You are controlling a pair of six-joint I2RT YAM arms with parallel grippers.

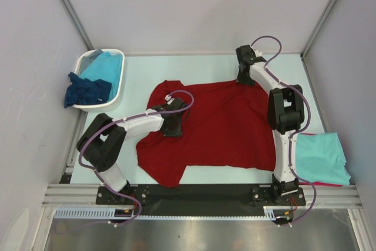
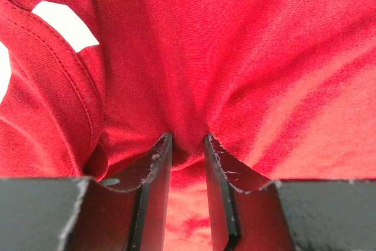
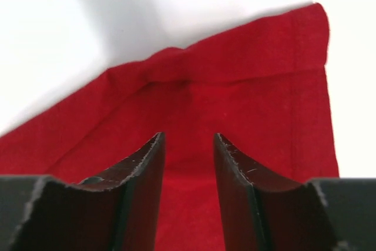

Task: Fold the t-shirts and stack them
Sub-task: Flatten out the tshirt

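Note:
A dark red t-shirt (image 1: 223, 127) lies spread flat on the pale table (image 1: 147, 69), sleeves toward the left and hem toward the right. My left gripper (image 1: 174, 126) presses down on its left part near the collar. In the left wrist view its jaws (image 2: 188, 140) stand apart, with puckered red cloth (image 2: 264, 57) between the tips. My right gripper (image 1: 245, 78) is at the shirt's far right corner. Its jaws (image 3: 188, 136) are open over the hemmed corner (image 3: 247, 80), with cloth under and between them.
A white basket (image 1: 121, 76) at the far left holds a turquoise shirt (image 1: 107, 63), and a navy one (image 1: 85, 91) hangs over its left rim. A folded turquoise shirt (image 1: 320, 157) lies at the near right on a red one (image 1: 329, 184). Grey walls enclose the table.

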